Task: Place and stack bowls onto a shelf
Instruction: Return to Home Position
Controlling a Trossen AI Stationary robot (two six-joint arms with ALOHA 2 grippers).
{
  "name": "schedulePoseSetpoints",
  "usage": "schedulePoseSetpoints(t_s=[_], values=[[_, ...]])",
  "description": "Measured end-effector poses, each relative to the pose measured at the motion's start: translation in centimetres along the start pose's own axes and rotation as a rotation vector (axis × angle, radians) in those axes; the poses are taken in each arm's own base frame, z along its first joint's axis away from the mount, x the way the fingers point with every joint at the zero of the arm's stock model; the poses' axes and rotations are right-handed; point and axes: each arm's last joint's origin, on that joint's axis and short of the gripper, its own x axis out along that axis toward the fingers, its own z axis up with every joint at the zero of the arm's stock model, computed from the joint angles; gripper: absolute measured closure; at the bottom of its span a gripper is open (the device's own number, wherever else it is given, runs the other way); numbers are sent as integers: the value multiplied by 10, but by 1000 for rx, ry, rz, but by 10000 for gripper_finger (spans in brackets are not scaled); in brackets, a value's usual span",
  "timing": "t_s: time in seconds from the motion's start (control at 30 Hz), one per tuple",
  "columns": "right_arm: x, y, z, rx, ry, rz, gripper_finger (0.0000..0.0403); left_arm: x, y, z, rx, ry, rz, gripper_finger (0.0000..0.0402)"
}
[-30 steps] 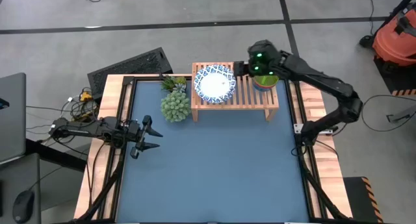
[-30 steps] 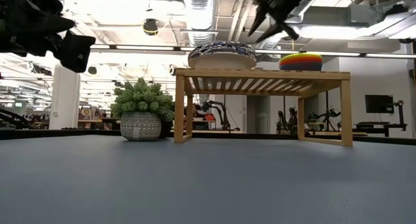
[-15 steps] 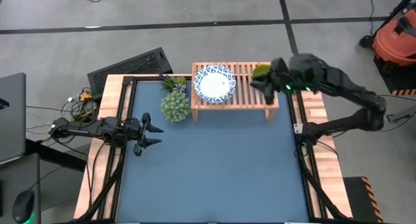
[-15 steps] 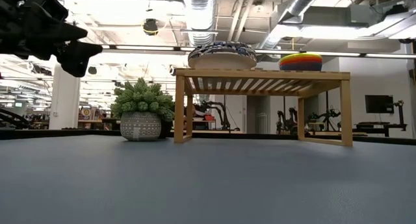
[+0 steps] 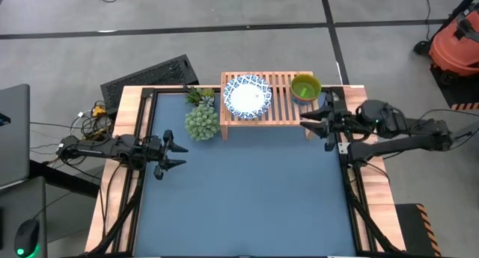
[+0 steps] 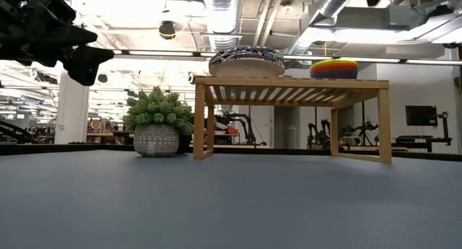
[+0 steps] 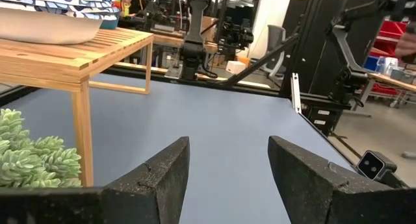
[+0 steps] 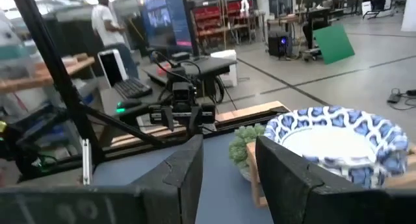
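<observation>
A light-wood shelf [image 5: 283,108] stands near the table's far edge. On its left half rests a stack of blue-and-white patterned bowls [image 5: 247,96], also in the low view [image 6: 247,61]. On its right end sits a stack of small plain bowls [image 5: 305,87] with the green one on top; the low view shows its coloured bands [image 6: 333,68]. My right gripper [image 5: 318,121] hovers open by the shelf's right leg at the table's right edge. My left gripper [image 5: 171,155] waits open at the table's left edge.
Two green spiky plants [image 5: 200,117] in pots stand left of the shelf. The blue table top [image 5: 247,198] stretches in front of the shelf, framed by a wooden border [image 5: 123,123]. A person stands in the room beyond, in the right wrist view.
My right gripper has drawn back from above the small bowls on the shelf, moving toward the table's right and near edges and up over the right border. The stack of small bowls has stayed on the shelf, its green top bowl now uncovered.
</observation>
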Motion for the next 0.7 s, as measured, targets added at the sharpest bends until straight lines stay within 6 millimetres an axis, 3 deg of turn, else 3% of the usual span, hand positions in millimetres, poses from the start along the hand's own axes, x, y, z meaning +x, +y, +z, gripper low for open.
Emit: schedulePoseSetpoints(t_s=[0.23, 0.7], values=[[-14, -11, -48, 45, -36, 10, 236, 0, 0, 0, -1, 0, 0, 205], [-22, -27, -140, 174, -36, 38, 236, 0, 0, 0, -2, 0, 0, 205]])
